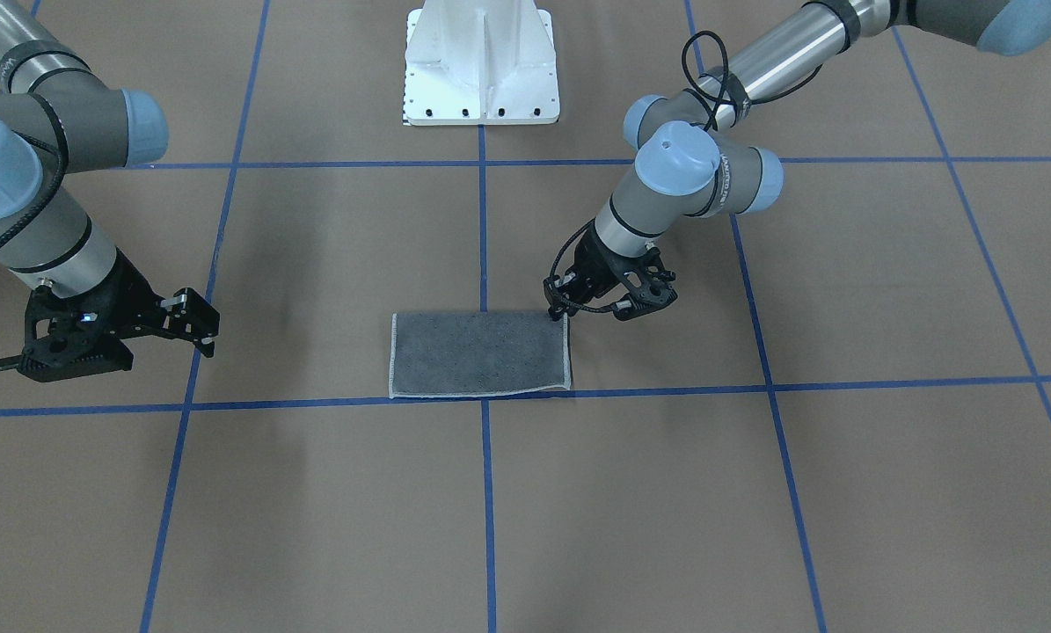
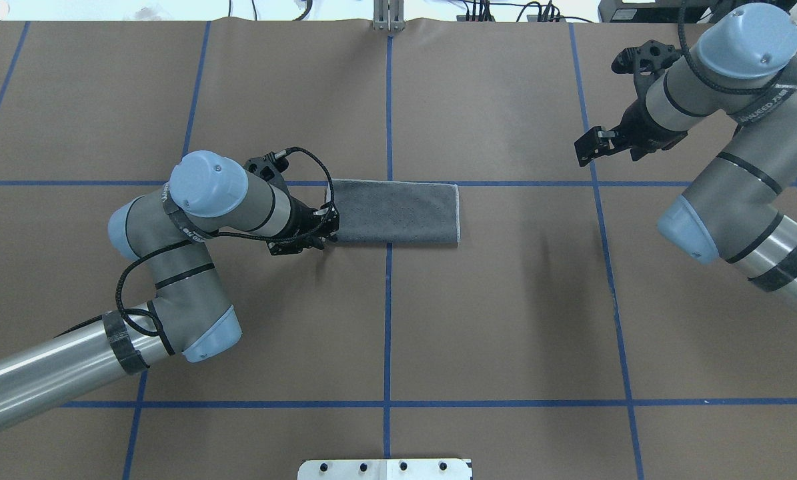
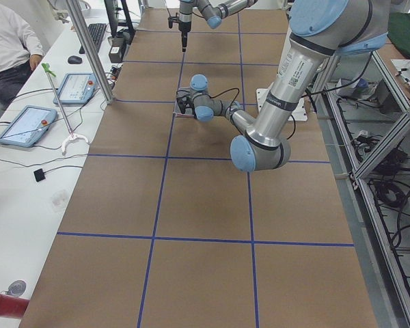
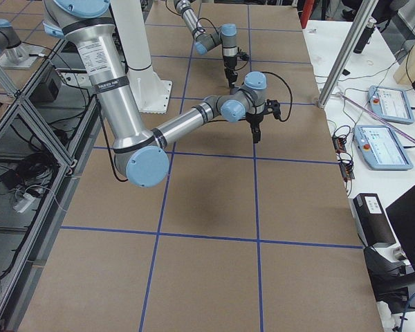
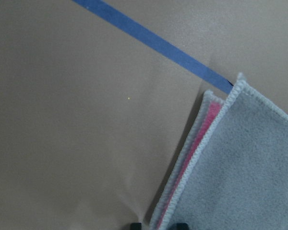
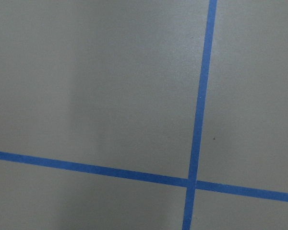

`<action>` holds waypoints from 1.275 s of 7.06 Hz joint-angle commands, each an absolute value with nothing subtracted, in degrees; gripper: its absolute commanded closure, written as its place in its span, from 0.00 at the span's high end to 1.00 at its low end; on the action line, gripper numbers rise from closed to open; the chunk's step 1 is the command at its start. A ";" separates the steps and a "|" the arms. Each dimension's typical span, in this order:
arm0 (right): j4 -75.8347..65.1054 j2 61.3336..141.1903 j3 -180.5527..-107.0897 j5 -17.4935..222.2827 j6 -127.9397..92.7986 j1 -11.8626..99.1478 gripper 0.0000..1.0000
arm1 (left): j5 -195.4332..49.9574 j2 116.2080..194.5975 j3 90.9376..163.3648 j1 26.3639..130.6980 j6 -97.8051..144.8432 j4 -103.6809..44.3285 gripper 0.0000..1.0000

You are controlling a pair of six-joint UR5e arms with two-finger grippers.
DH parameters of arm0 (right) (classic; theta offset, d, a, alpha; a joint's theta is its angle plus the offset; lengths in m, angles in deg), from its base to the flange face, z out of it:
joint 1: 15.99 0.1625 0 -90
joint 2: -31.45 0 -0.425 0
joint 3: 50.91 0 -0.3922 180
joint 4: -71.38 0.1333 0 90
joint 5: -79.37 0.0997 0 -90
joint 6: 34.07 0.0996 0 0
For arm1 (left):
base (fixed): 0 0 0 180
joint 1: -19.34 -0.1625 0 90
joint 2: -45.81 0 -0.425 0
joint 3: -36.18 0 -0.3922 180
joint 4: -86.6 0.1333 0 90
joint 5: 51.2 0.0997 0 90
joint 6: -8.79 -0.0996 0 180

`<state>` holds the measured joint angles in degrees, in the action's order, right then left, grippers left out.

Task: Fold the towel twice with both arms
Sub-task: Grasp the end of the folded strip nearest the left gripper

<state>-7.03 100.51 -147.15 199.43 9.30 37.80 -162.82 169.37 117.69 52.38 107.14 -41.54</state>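
Note:
The towel (image 1: 477,353) lies flat at the table's middle, folded into a rectangle with its dark grey face up; it also shows in the overhead view (image 2: 398,212). In the left wrist view the towel (image 5: 249,167) shows a pink inner layer (image 5: 201,139) between light grey stitched edges. My left gripper (image 2: 327,235) is down at the towel's short left edge, near its near corner (image 1: 565,309). Its fingertips (image 5: 134,225) straddle that edge, nearly shut on it. My right gripper (image 2: 595,141) is open and empty, far to the towel's right, above bare table (image 1: 142,347).
The white pedestal base (image 1: 481,66) stands at the robot's side of the table. Blue tape lines (image 6: 197,120) cross the brown table cover. A side bench with tablets (image 4: 391,104) and a seated operator (image 3: 7,48) runs along the table's far edge.

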 commanded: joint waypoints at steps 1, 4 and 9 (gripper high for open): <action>-6.93 100.62 -147.15 199.43 9.35 37.80 0.99 | -162.83 169.30 117.66 52.21 107.14 -41.54 0.28; -6.93 100.62 -147.15 199.43 9.26 37.80 0.99 | -162.83 169.29 117.66 52.12 107.05 -41.54 0.23; -6.93 100.62 -147.15 199.52 9.26 37.89 0.99 | -163.09 169.30 119.49 52.55 105.92 -41.37 0.00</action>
<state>-6.93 100.62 -147.16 199.52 9.26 37.86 -162.88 169.43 118.55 52.29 106.69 -41.42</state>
